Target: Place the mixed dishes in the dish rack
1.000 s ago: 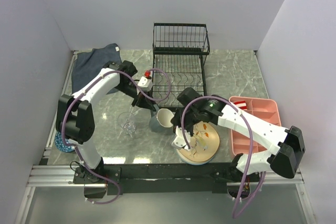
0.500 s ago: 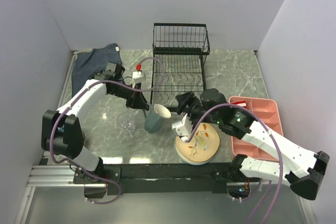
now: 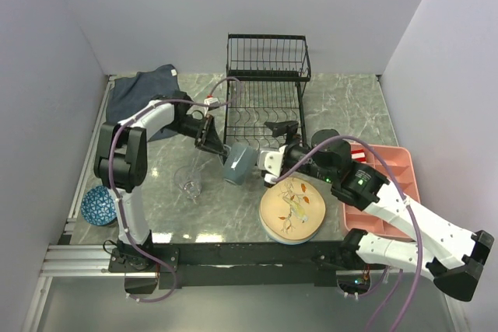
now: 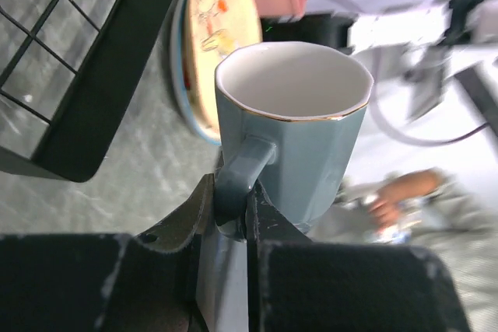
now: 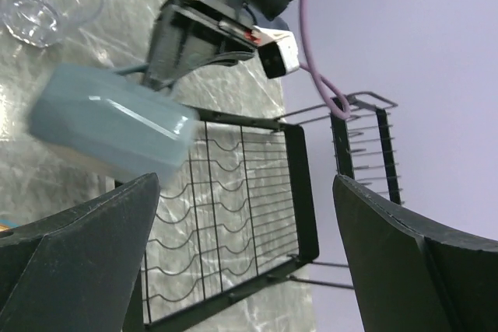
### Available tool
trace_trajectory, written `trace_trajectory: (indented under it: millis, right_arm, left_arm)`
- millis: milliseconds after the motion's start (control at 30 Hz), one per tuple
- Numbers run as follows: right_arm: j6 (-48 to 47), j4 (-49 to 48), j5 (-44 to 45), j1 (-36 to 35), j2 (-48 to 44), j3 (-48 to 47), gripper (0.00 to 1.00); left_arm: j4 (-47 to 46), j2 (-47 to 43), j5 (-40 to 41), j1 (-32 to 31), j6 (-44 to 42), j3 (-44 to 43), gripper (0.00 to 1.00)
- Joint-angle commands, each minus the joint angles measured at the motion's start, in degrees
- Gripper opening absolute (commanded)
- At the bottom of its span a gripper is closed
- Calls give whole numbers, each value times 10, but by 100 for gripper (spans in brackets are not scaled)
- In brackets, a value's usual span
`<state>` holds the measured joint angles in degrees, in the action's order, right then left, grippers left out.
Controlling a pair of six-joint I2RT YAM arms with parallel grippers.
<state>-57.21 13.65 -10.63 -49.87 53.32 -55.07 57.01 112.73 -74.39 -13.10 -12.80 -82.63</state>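
Two questions: what's each claw doing, and where's the mug right now?

Me: left gripper (image 4: 232, 219) is pinched narrow on the mug (image 4: 292, 126), clamped either side of its loop handle. It's glossy ceramic, blue-grey outside with flat faceted sides, white inside, thin gold line round the lip. From above it's held tipped over, just beside the front left corner of the dish rack (image 3: 264, 106), between that and the plate (image 3: 292, 211). My right gripper (image 5: 245, 188) is spread wide, dark matte jaws at either side of my view, pointed at the mug and the rack

Lurker: and the rest of the stuff?

Me: rack is thin black wire, a rectangular grid base with wavy slot wires and a tall barred back. Plate's a round peach disc with a branch drawing, flat on a pale blue dish on the grey marbled table (image 3: 342, 106). Small clear glass (image 3: 189, 184) stands upright left of the mug, and a blue patterned bowl (image 3: 99, 204) sits at the far left edge. Pink plastic compartment tray (image 3: 389, 184) on the right, crumpled dark blue cloth (image 3: 140, 91) at the back left corner
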Motion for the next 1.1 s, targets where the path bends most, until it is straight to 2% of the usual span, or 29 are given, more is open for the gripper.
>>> trace_trajectory:
  millis: [0, 67, 167, 233, 267, 367, 633, 900, 1067]
  right_arm:
    - [3, -25, -49, 2, -12, 23, 100]
    - [-76, -27, -77, 2, -24, 68, 100]
    - [-174, -46, -131, 2, -32, 128, 100]
    - [-210, -71, -163, 3, -24, 150, 100]
    - [-246, -71, -171, 4, -16, 155, 100]
    - [-286, -104, -173, 6, 19, 162, 100]
    - [-316, -155, -164, 10, 76, 146, 100]
    - [-347, -237, -137, 8, 110, 174, 100]
    - [-355, -233, -130, 9, 129, 167, 99]
  left_arm:
    - [-23, -18, -119, 12, 173, -18, 1]
    - [-68, -17, -137, 12, 236, -2, 1]
    - [-108, -15, -144, 12, 283, 26, 1]
    - [-128, -16, -147, 12, 293, 34, 1]
    - [-141, -16, -152, 11, 325, 40, 1]
    - [-154, -17, -172, 11, 344, 49, 1]
    - [-192, -32, -189, 0, 385, 70, 1]
    - [-229, -44, -223, -23, 436, 95, 1]
    - [-231, -44, -226, -30, 444, 94, 1]
